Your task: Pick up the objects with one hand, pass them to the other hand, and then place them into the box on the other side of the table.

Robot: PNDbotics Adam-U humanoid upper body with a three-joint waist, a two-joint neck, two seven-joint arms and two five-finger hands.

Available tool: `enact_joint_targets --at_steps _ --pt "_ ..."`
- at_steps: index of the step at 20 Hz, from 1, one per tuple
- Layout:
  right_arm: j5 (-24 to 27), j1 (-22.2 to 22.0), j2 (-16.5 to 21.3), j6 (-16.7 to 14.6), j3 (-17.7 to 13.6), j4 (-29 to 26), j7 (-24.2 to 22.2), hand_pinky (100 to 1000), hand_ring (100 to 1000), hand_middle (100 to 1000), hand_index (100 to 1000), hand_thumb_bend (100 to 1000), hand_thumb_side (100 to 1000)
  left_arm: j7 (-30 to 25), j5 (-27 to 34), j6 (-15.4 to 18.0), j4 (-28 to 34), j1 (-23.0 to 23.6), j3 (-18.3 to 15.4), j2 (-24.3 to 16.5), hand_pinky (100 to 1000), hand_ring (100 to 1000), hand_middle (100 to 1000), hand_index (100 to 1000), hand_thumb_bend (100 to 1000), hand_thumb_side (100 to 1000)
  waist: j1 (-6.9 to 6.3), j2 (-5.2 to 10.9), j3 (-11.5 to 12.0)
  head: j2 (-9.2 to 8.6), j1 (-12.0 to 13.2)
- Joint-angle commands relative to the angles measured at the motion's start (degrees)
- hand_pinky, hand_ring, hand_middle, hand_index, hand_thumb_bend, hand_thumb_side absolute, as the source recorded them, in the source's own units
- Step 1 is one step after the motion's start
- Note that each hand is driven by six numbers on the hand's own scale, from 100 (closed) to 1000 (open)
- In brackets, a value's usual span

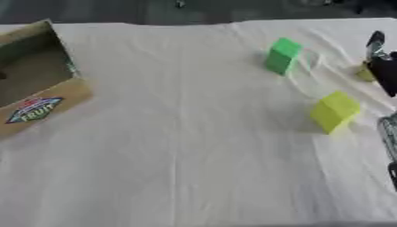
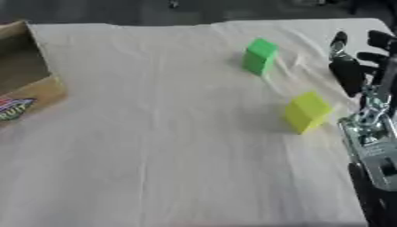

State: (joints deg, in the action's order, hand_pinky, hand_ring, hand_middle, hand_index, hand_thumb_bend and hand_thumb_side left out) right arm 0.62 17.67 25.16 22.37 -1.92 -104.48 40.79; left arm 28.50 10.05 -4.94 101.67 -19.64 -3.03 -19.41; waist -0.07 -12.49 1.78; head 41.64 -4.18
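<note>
Covered in creased white cloth, the surface point(image 2: 178, 146), with dark floor beyond its far edge. Right hand point(image 2: 353, 66) at the right edge, black fingers straight and spread, holding nothing. Just left of it a matte yellow block point(image 2: 307, 111), farther left and beyond a green block point(image 2: 260, 56). Far across to the left, an open cardboard box point(image 1: 46, 95) with a fruit label.

Right hand point(image 2: 353, 66): black fingers, glossy highlights. Forearm point(image 2: 372, 142): silver metal brackets and joints, black casing below.
</note>
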Motion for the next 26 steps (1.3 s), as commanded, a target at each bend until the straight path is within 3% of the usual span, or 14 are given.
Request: enact_joint_targets --at_steps 1,9,15,19,26 --pt "2.8 0.9 5.6 3.0 0.6 -1.6 -0.4 650 686 731 761 362 324 0.1 -0.1 0.0 0.5 -0.3 -0.6 -2.0 454 780 667 794 204 851 0.15 0.91 -0.2 -0.09 0.1" --pt "13.0 0.6 21.5 13.6 4.3 -4.2 -8.7 703 722 762 786 386 318 0.2 -0.1 -0.1 0.4 0.1 -0.6 -2.8 453 780 667 794 203 854 0.65 0.82 -0.8 -0.03 0.3" --pt "16.5 0.1 33.5 21.2 6.3 -7.5 -19.1 776 765 795 814 400 300 0.2 -0.2 -0.3 0.3 0.5 -0.6 -3.5 452 781 666 794 202 856 1.09 0.85 -1.2 0.34 0.6" --pt "15.6 0.0 38.4 23.7 7.1 -9.2 -27.4 813 788 815 828 420 278 0.1 -0.2 -0.4 0.3 0.5 -0.5 -3.6 452 781 666 794 202 856 1.22 0.78 -1.1 0.16 0.6" --pt "13.1 -0.6 44.4 24.6 9.0 -10.1 -40.4 866 820 842 851 452 239 -0.1 -0.1 -0.5 0.3 0.5 -0.2 -3.7 452 782 666 793 200 859 1.32 0.55 -0.8 -0.19 0.5"
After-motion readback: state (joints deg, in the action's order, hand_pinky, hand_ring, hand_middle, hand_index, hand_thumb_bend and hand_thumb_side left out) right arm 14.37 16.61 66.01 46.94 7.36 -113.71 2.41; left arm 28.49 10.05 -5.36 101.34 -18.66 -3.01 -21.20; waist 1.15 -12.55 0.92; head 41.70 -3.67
